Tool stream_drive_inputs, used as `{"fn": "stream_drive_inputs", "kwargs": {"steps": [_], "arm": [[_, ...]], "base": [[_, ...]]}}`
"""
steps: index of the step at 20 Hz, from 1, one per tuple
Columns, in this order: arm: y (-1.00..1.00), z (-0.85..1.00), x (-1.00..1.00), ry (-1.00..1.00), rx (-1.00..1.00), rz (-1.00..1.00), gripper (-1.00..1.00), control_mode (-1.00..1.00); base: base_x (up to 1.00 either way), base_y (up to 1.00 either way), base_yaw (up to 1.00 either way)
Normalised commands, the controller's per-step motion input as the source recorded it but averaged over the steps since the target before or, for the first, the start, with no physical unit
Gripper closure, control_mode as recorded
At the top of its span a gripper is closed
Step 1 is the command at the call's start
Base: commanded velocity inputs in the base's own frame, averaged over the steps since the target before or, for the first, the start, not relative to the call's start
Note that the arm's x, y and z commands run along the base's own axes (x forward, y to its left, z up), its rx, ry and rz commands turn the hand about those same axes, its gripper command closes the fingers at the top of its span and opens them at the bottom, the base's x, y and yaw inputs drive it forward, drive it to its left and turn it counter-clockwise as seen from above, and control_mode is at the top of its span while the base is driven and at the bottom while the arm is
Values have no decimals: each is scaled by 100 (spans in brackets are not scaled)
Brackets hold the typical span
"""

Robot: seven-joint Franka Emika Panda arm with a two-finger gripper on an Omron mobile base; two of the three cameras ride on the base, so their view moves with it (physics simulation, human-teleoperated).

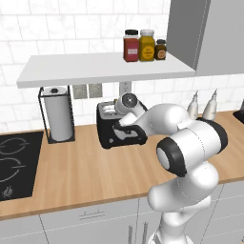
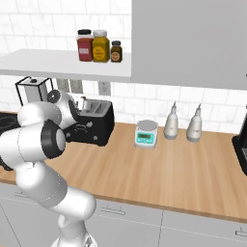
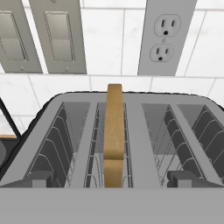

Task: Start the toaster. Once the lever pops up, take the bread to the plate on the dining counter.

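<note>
The glossy black toaster stands on the wood counter against the tiled wall, also seen as the toaster from the right. In the hand view I look across the toaster's top from its front. A tan slice of bread stands edge-on in the second slot from the left, rising above the rim. My gripper hovers at the toaster's front upper edge, open, its fingertips wide apart with nothing between them. From the base, the gripper overlaps the toaster's front. The plate and the dining counter are out of view.
A paper towel roll in a black stand sits left of the toaster, beyond it a black cooktop. To the right stand a small scale, two bottles and a black coffee machine. A shelf with spice jars hangs overhead.
</note>
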Motion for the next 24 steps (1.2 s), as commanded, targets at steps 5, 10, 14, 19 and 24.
{"fn": "stream_drive_inputs", "kwargs": {"steps": [5,10,14,19,24], "arm": [[0,0,0,0,0,0,-100,-100],[0,0,0,0,0,0,-100,-100],[0,0,0,0,0,0,-100,-100],[0,0,0,0,0,0,-100,-100],[0,0,11,0,0,0,-100,-100]], "base": [[0,0,0],[0,0,0],[0,0,0],[0,0,0],[0,0,0]]}}
